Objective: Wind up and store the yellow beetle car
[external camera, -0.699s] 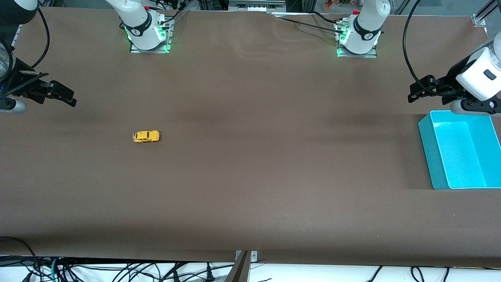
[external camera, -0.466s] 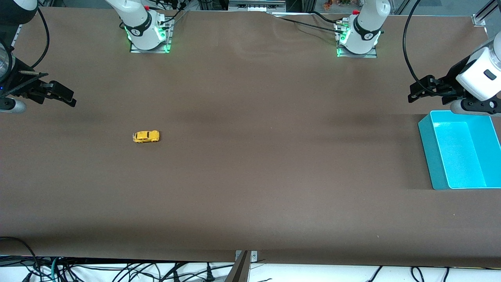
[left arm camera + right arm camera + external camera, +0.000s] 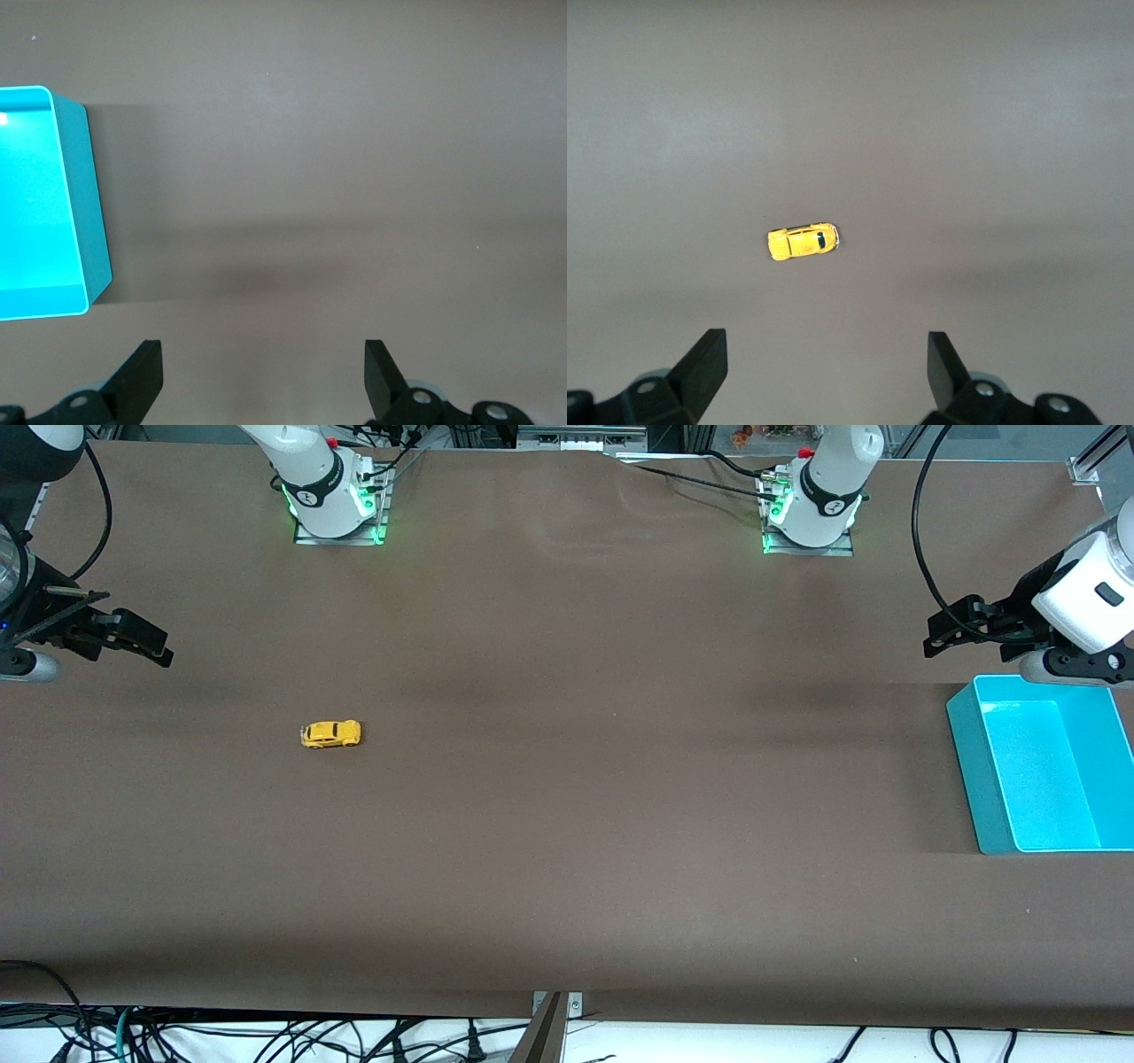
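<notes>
A wide brown table [image 3: 567, 797] fills the scene, with two white robot arms mounted along one long edge. The right gripper [image 3: 133, 642] hangs in the air over the table's edge at the right arm's end, holding nothing. In the right wrist view the right gripper [image 3: 824, 367] has its two black fingers [image 3: 704, 359] spread wide apart with only bare tabletop between them. The yellow beetle car [image 3: 330, 733] sits on its wheels on the table, alone and untouched, down on the surface and well apart from the right gripper, toward the middle of the table from it. In the right wrist view the car [image 3: 803, 243] shows as a small bright-yellow shape with a dark window, lying ahead of the spread fingers and roughly centred on the gap between them. The left gripper [image 3: 952, 627] hangs in the air at the left arm's end of the table, also empty. In the left wrist view the left gripper [image 3: 264, 372] has its fingers [image 3: 142, 376] wide apart over bare table. A turquoise bin [image 3: 970, 771], open-topped and rectangular, rests on the table just beside and below the left gripper; in the left wrist view the bin [image 3: 84, 204] lies off to one side of the fingers, not between them. The car is far from the left gripper and the bin.
</notes>
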You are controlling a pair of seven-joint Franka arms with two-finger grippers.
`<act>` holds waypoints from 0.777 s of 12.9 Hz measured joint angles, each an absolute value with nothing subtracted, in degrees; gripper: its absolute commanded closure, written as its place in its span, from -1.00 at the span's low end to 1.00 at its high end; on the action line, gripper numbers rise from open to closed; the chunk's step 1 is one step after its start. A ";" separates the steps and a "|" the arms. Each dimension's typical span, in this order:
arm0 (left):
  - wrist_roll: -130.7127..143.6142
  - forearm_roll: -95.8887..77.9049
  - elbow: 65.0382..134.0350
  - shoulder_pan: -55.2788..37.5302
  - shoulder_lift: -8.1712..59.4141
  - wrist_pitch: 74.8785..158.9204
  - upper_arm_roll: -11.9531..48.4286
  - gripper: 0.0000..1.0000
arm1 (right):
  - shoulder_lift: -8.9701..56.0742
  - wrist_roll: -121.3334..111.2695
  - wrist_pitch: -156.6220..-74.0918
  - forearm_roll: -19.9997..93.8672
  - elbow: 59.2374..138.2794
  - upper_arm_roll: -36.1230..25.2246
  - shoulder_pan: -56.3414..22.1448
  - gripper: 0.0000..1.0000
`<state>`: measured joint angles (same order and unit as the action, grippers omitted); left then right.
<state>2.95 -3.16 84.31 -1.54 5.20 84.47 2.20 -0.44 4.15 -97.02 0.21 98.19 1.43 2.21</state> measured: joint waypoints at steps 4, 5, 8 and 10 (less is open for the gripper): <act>2.95 -3.16 84.31 -1.53 5.20 84.47 2.19 -1.00 | 0.02 4.08 -96.36 0.22 98.19 1.51 2.21 -1.00; 2.95 -3.16 84.31 -1.53 5.20 84.47 2.18 -1.00 | 0.30 4.07 -96.36 0.22 98.19 1.52 2.21 -1.00; 2.95 -3.16 84.31 -1.52 5.21 84.47 2.12 -1.00 | 0.87 4.05 -96.36 0.23 98.19 1.52 2.21 -1.00; 2.95 -3.16 84.31 -1.52 5.22 84.47 2.09 -1.00 | 0.88 4.04 -96.36 0.23 98.18 1.52 2.21 -1.00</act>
<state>2.95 -3.16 84.31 -1.52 5.22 84.47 2.09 0.88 4.04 -96.36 0.23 98.18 1.52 2.21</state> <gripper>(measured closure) 0.000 0.000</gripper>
